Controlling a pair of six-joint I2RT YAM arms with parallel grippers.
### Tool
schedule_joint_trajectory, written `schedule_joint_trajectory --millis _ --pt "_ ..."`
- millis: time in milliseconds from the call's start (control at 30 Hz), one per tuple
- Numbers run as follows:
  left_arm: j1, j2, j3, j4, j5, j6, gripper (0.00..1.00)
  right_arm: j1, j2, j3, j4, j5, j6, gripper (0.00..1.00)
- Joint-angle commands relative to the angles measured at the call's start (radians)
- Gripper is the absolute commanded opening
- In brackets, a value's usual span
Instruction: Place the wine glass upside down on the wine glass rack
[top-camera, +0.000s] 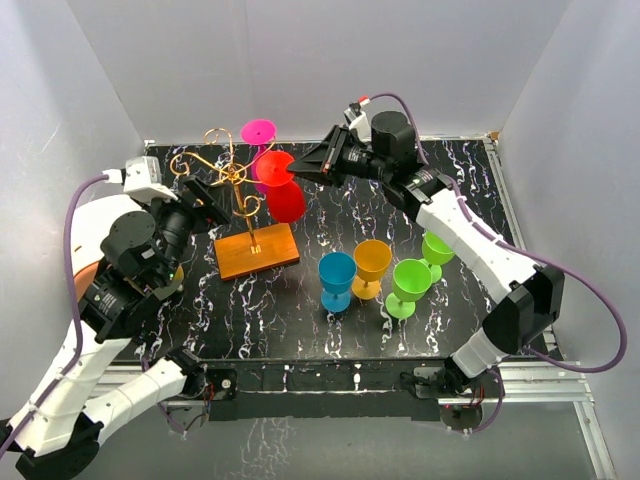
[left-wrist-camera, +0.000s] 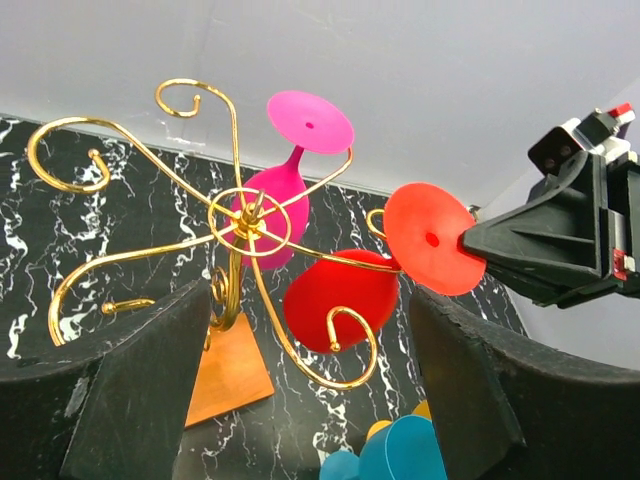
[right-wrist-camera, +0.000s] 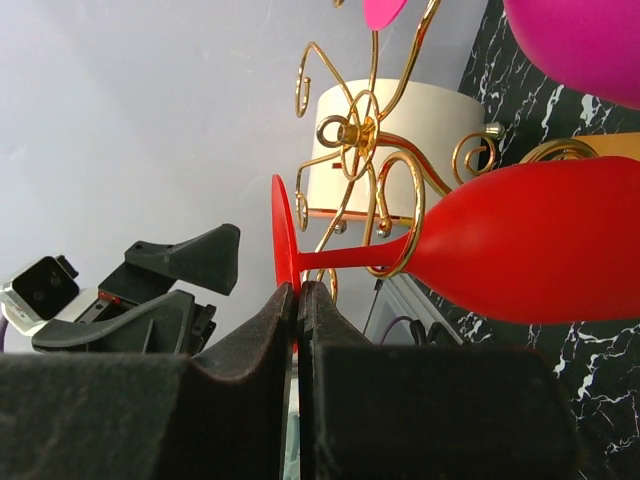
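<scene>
My right gripper (right-wrist-camera: 298, 300) pinches the red glass (right-wrist-camera: 520, 250) by its foot, stem in the rack (left-wrist-camera: 245, 225) loop, so I'd release slowly; left gripper (left-wrist-camera: 310, 310) is open.

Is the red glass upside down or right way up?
Upside down, tilted: the red wine glass has its bowl low and round foot high, stem through a loop of the gold wire rack.
</scene>
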Motion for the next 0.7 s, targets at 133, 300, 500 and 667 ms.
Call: schedule_joint_trajectory --millis 133,300,500,667 --pt "-0.003 -0.032 0.065 -0.003 -0.048 0.058 0.8 -0.047 -0.069 -0.039 0.041 0.061 -0.013 0.0" --pt "-0.003 -0.034 0.068 -0.006 -0.052 0.063 0.8 -0.053 -0.035 -0.01 0.035 0.057 -0.032 0.0" --pt "-0.003 -0.036 0.067 -0.014 -0.053 0.057 0.81 -0.052 0.017 0.036 0.036 0.043 -0.042 0.0" --pt "-0.003 -0.042 0.061 -0.02 -0.056 0.053 0.81 -0.052 0.05 0.067 0.037 0.025 -0.051 0.02"
